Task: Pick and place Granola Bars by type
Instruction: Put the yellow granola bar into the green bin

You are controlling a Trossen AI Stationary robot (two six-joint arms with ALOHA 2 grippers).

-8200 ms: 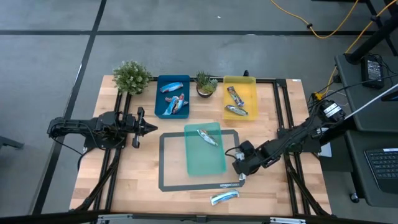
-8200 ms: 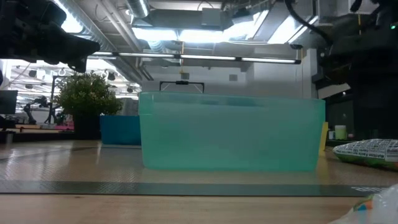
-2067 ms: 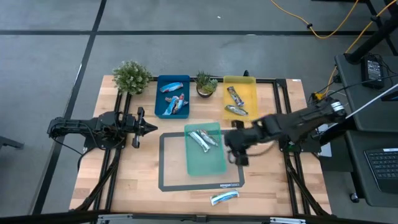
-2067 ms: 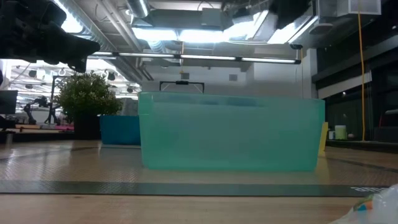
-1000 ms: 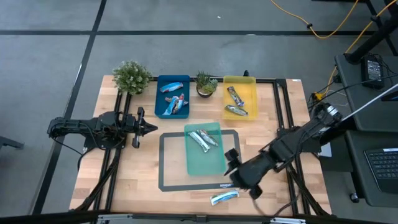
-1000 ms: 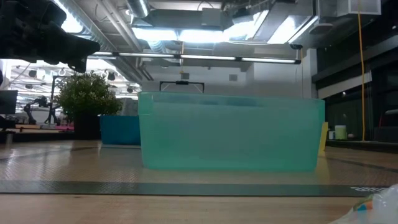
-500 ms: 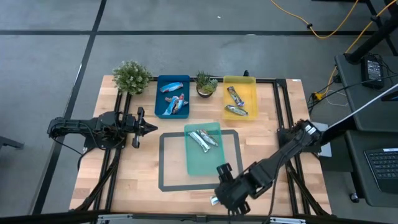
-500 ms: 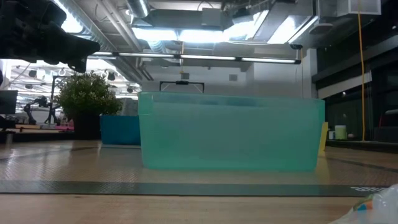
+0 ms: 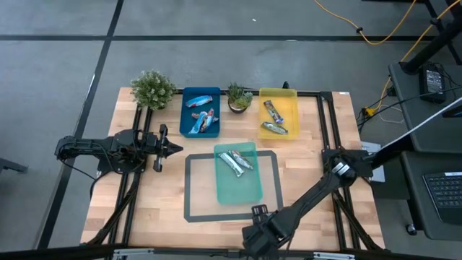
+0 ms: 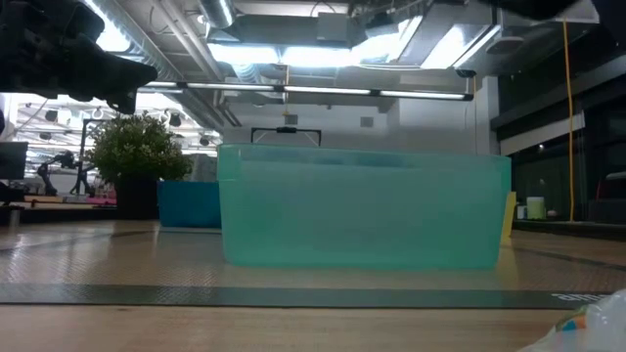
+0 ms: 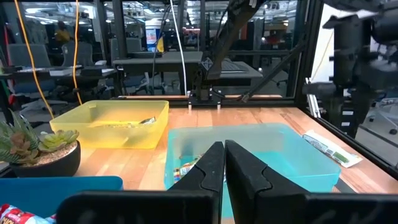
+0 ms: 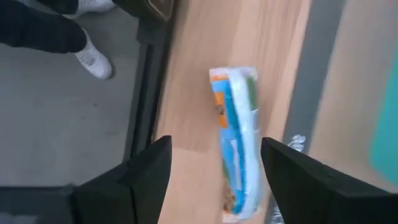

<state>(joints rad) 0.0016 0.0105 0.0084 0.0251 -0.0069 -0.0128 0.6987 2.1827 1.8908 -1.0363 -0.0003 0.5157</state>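
Right gripper [image 12: 211,180] hangs part open, empty, over the bar [image 12: 236,140] — centre it lengthwise between the fingers before closing.

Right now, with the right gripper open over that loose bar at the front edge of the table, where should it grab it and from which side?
Probably across the middle of the blue-orange bar, coming straight down from above. It lies flat on the bare wood, so only its narrow sides offer a pinch. The right gripper is open with a finger on either side of it, so lowering and closing across the width looks simplest.
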